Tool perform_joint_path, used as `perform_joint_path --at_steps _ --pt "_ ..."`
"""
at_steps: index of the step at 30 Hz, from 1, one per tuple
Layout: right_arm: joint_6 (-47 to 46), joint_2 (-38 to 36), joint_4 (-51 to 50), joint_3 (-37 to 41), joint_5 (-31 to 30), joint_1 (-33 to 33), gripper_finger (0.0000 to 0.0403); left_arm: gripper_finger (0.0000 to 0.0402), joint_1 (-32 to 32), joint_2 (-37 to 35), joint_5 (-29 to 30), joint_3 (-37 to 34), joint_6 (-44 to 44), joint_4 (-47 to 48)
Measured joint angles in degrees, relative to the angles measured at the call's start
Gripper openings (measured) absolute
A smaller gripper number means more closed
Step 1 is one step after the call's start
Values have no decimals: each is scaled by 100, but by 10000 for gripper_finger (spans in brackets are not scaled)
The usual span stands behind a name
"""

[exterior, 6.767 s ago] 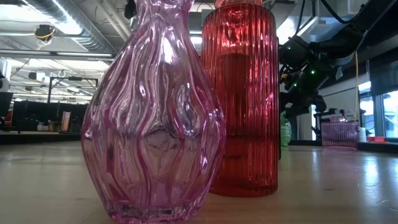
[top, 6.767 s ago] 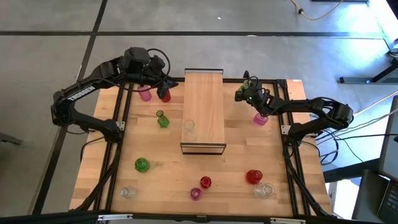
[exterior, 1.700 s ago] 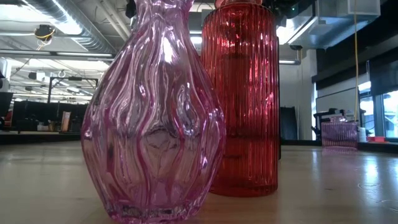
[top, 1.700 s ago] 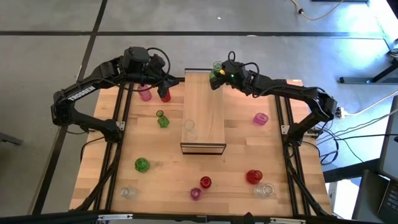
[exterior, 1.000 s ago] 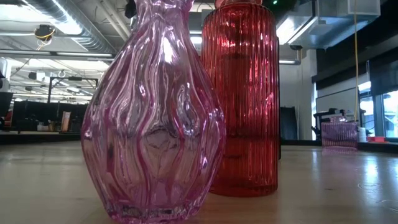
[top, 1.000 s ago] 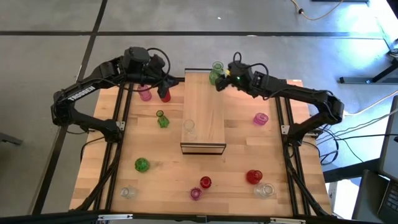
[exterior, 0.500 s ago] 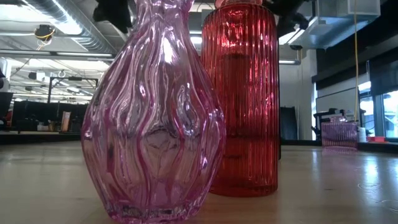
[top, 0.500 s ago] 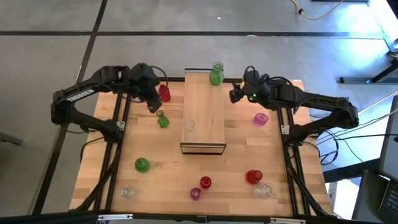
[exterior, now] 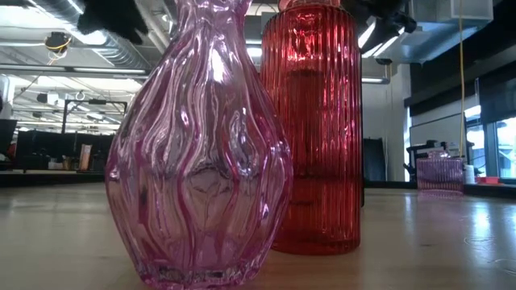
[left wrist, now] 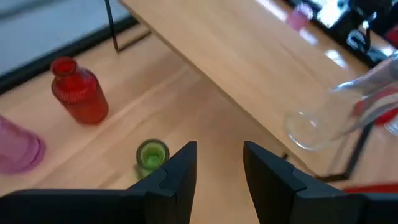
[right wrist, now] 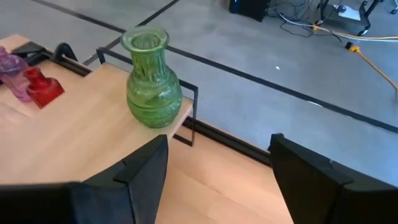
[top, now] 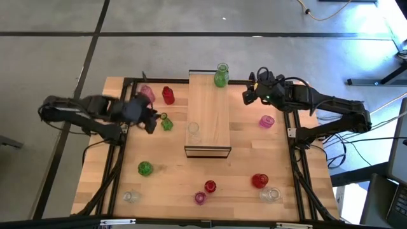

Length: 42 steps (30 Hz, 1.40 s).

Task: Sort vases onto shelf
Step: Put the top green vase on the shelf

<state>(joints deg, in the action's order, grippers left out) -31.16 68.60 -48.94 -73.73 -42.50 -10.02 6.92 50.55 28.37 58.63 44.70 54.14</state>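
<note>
**Glass colours against pale wood**

The ribbed green glass vase (right wrist: pixel 153 78) just ahead of the right gripper (right wrist: pixel 217 163) stands on the light-wood plank shelf (top: pixel 208 114). Ahead of the left gripper (left wrist: pixel 219 162): a small green glass vase (left wrist: pixel 151 155), a ribbed red glass vase (left wrist: pixel 78 92), a pink glass vase (left wrist: pixel 18 147), and a clear glass vase (left wrist: pixel 348 112).

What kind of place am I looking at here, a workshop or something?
Probably a robotics lab or industrial workspace. A wooden worktable stands on a bare grey concrete floor, cables trail over that floor, and the low view shows exposed ceiling ducts above an open hall.
</note>
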Motion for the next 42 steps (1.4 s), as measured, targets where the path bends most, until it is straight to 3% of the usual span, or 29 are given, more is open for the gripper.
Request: perform_joint_path --at_steps 3,9,16,22,27,32,37,42 --pt "2 0 -115 0 1 0 261 125 594 -306 714 -889 24 -742" --pt "-6 -82 -253 0 113 -7 261 125 1608 -434 1412 -2405 752 -1824" --pt "-28 -347 -268 0 153 -13 261 125 2262 -434 2908 -3242 1721 -1929" --pt "-30 -511 -267 0 145 -13 261 125 2229 -361 2735 -3938 2399 -1922" --pt "-143 -562 -282 -4 138 -13 261 125 2225 -364 3182 -4177 2709 -1943" --pt "-215 -555 -355 -4 103 -13 261 137 2216 -364 3352 -4412 2447 -2385" --pt "-356 -555 -358 -4 92 -13 261 164 2037 -364 2983 -4837 2476 -3340" --pt "-465 -555 -422 -4 92 -13 261 187 1756 -364 3327 -4994 1608 -4125"
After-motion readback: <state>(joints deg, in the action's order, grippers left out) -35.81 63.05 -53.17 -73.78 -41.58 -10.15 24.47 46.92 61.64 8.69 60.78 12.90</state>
